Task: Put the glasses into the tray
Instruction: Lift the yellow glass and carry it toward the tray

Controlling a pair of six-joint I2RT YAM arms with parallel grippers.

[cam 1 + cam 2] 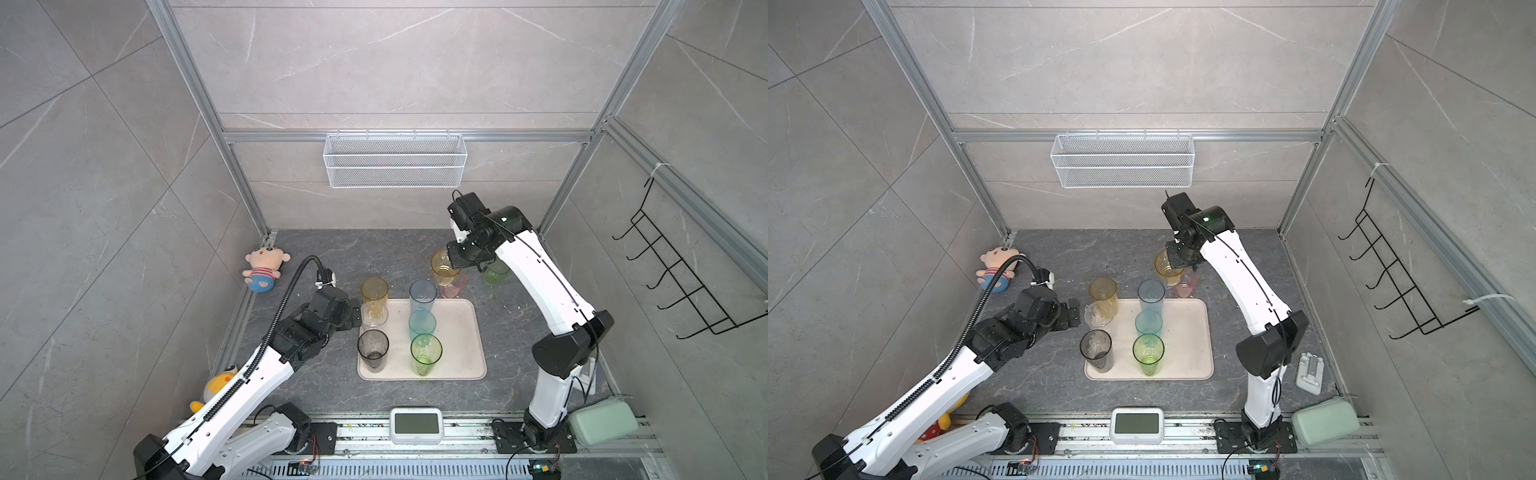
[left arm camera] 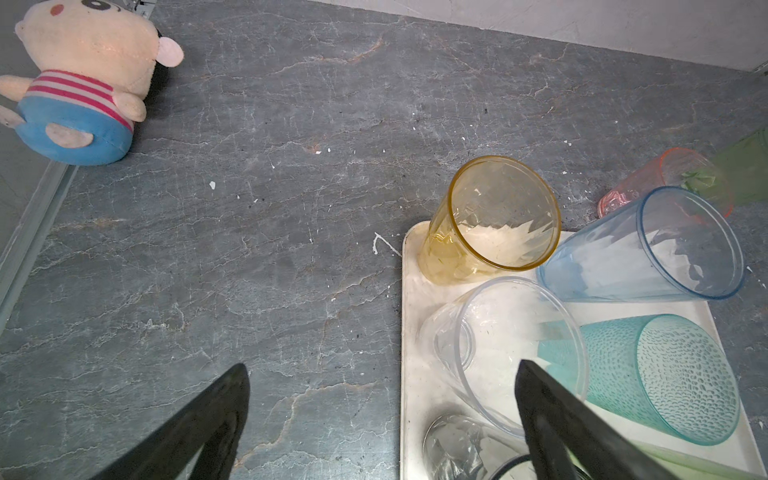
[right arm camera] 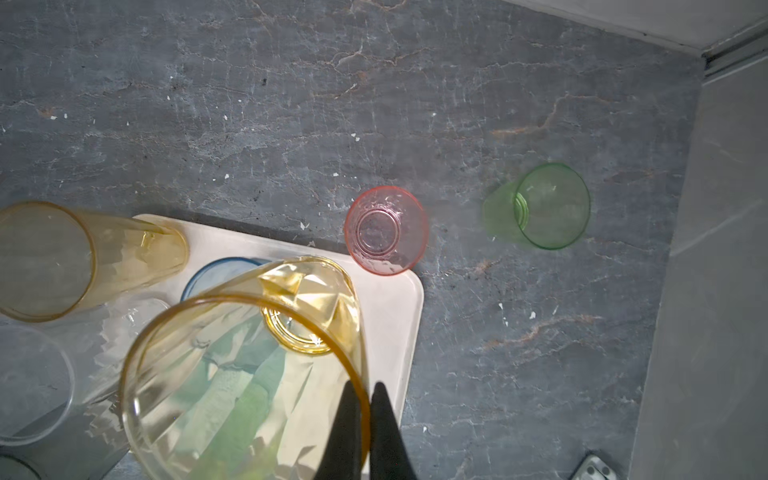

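Nine glasses in all. Six stand in the tray [image 1: 461, 332], crowded into its left two thirds: the amber glass [image 1: 374, 291], clear glass [image 1: 374, 316] and smoky glass [image 1: 373, 351] in one column, the blue glass [image 1: 422, 295], teal glass [image 1: 422, 326] and green glass [image 1: 426, 355] in the next. The tray's right third lies bare.

The right gripper [image 3: 365, 388] is clamped on the rim of a yellow glass [image 3: 232, 374] by the tray's upper right corner. A pink glass [image 3: 384, 230] and a pale green glass [image 1: 496, 274] sit on the table [image 1: 316, 257] beyond that corner. In a top view the pale one is half hidden by the right arm [image 1: 536, 266].

The left gripper [image 2: 380, 363], jaws wide and holding nothing, waits at the tray's left edge beside the clear glass. It does not touch the glass.

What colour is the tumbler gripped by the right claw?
The tumbler is amber-yellow, clearest in the right wrist view.
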